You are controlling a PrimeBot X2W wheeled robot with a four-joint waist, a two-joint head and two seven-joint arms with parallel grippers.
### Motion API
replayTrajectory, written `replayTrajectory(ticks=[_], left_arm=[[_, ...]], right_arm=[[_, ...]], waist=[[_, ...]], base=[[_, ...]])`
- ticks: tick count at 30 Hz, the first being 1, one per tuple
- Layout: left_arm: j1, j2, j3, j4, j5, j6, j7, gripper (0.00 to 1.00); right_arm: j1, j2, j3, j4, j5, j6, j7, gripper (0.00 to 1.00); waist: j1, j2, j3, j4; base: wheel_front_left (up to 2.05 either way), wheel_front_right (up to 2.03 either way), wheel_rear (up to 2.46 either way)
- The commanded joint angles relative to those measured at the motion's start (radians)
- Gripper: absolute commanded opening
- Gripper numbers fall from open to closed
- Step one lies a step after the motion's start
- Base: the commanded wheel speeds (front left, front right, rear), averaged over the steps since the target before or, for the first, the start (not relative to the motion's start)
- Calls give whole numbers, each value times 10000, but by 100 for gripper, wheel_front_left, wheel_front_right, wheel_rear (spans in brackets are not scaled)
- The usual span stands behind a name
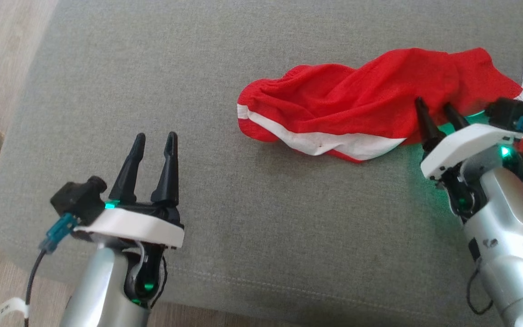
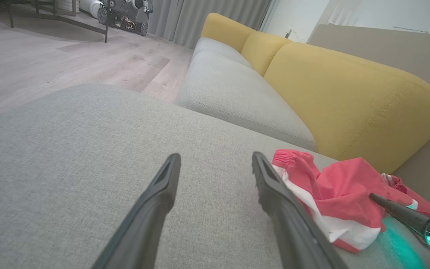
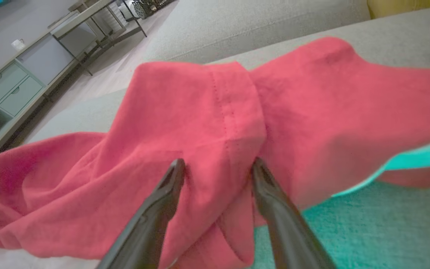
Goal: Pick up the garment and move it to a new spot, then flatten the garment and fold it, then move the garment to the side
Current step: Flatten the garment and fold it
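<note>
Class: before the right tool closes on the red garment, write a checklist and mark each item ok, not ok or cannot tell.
1. Right tool open: ok.
2. Fold of garment between its fingers: ok.
3. Left tool apart from garment: ok, open over the cushion.
4. Garment flat: not ok, bunched.
5. Bare cushion for a new spot: ok.
6. Right tool touching the cushion underneath: cannot tell.

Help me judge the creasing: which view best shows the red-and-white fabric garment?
The head view: the red-and-white fabric garment lies bunched on the grey cushion, most of its length visible. The left wrist view shows one end obliquely; the right wrist view, a close fold between the spread fingers of the right hand.
</note>
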Motion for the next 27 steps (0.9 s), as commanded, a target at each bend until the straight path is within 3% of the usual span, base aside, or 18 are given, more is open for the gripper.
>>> replayTrajectory(ticks=[1, 9, 14, 22, 27], left_arm=[[-398, 90, 314, -293, -69, -34, -89, 100], [-288, 89, 418, -148, -52, -7, -89, 100], [-92, 89, 375, -119, -139, 27, -89, 100], [283, 89, 86, -161, -355, 203, -89, 100], [245, 89, -74, -204, -545, 235, -89, 100]], right_arm=[[-334, 37, 258, -274, 57, 65, -168, 0], [-347, -293, 821, -314, -228, 65, -773, 0], [-27, -664, 869, -760, -791, 65, -490, 0], [791, -1517, -140, -2630, -2562, 65, 2070, 0], [1052, -1444, -723, -4154, -3835, 65, 3686, 0]], waist=[[0, 0, 22, 2], [0, 0, -342, -297], [0, 0, -840, -685], [0, 0, -1333, -1024], [0, 0, -1171, -780]], base=[[0, 0, 0], [0, 0, 0], [0, 0, 0], [0, 0, 0], [0, 0, 0]])
